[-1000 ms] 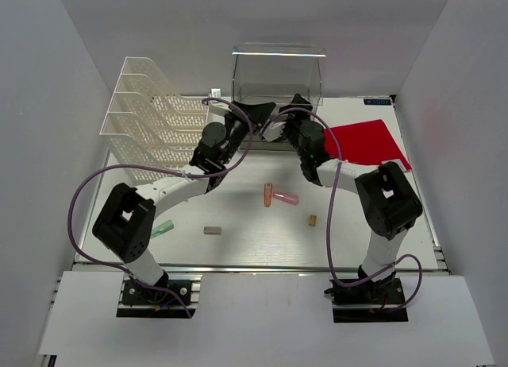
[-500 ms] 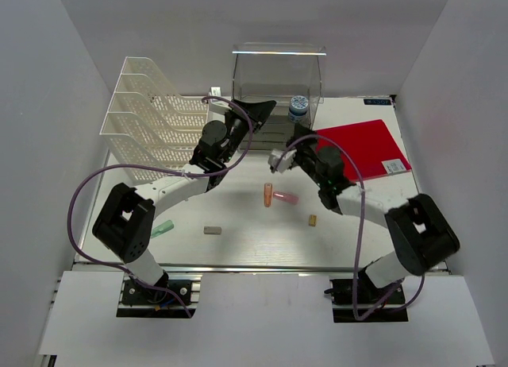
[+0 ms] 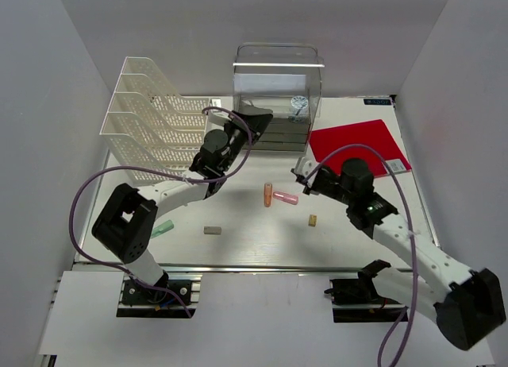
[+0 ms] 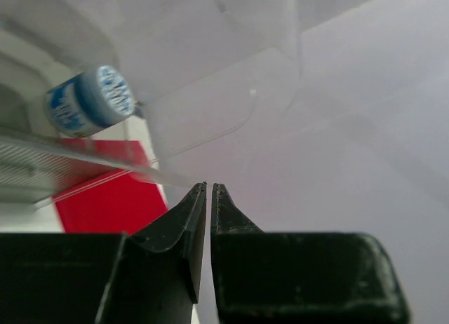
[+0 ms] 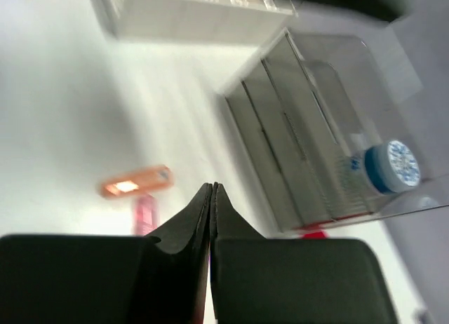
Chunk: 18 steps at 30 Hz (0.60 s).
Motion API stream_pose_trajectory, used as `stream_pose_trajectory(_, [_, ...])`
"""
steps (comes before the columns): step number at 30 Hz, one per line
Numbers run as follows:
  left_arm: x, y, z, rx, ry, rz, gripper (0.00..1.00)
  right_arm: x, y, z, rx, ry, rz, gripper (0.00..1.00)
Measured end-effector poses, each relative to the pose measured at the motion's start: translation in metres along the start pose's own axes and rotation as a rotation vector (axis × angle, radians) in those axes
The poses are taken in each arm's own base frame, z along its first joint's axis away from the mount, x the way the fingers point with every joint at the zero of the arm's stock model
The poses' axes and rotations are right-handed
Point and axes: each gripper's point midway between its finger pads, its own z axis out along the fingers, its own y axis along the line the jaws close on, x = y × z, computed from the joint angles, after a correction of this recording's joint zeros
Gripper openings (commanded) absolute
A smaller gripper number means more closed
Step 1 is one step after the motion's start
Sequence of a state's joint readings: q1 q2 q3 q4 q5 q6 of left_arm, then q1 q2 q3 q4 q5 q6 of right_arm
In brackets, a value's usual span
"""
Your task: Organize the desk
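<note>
1. Top view:
   - The right arm has pulled back from the clear drawer box (image 3: 278, 77) at the rear. A sec ago both grippers were crowded at its front.
   - The right gripper (image 3: 300, 176) now hangs over mid desk (image 3: 238, 248), just right of the pink tube (image 3: 286, 198).
   - The left gripper (image 3: 262, 119) has stayed at the box's front lower edge.
   - A blue-capped bottle (image 3: 299, 103) now sits inside the box, right side.
   - My read: bottle stowed, one item done.
   - Left loose on the desk: orange tube (image 3: 267, 194), pink tube, small tan piece (image 3: 313, 220), grey piece (image 3: 212, 230), green item (image 3: 162, 228).
   - The red folder (image 3: 357, 141) lies flat at rear right. The mesh rack (image 3: 147, 121) is at rear left.

2. Left wrist:
   - The left gripper (image 4: 209, 187) has its fingers all but together, a thin slit between them with the edge of the clear lid in it.
   - The bottle (image 4: 90, 101) shows through the clear wall, upper left, with the red folder (image 4: 105, 201) below it.


3. Right wrist:
   - The right gripper (image 5: 212, 187) has its fingers pressed together and is empty.
   - The orange tube (image 5: 137, 184) and pink tube (image 5: 145, 213) lie on the desk (image 5: 63, 113) just left of the tips.
   - The drawer box (image 5: 295, 149) with the bottle (image 5: 389, 166) is farther off.
   - Judgement: the tubes are likely next, and the fingers need to part first.
</note>
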<state>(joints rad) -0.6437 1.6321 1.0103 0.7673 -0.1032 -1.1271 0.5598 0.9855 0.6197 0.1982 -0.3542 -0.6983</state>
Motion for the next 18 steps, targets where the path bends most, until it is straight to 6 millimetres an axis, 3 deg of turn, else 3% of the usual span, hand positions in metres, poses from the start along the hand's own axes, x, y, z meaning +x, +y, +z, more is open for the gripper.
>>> stream_pose_trajectory(2, [0.004, 0.015, -0.006, -0.032, 0.003, 0.002, 0.00, -0.019, 0.000, -0.010, -0.005, -0.043, 0.104, 0.00])
stream_pose_trajectory(4, [0.007, 0.026, -0.010, -0.056, 0.003, 0.002, 0.00, -0.021, -0.001, -0.017, 0.009, -0.044, 0.190, 0.00])
stream_pose_trajectory(12, [0.019, 0.055, -0.007, -0.096, 0.011, 0.003, 0.00, 0.047, -0.018, -0.032, 0.189, 0.142, 0.504, 0.00])
stream_pose_trajectory(14, [0.023, 0.060, -0.009, -0.106, 0.021, 0.005, 0.11, 0.067, -0.019, -0.038, 0.230, 0.186, 0.577, 0.00])
stream_pose_trajectory(15, [0.025, 0.064, -0.011, -0.110, 0.027, 0.006, 0.20, 0.076, -0.022, -0.041, 0.253, 0.205, 0.615, 0.05])
stream_pose_trajectory(16, [0.027, 0.067, -0.014, -0.115, 0.032, 0.007, 0.41, 0.082, -0.024, -0.042, 0.272, 0.218, 0.647, 0.26])
stream_pose_trajectory(18, [0.032, 0.079, -0.022, -0.139, 0.045, 0.012, 0.55, 0.097, -0.029, -0.047, 0.307, 0.244, 0.717, 0.45])
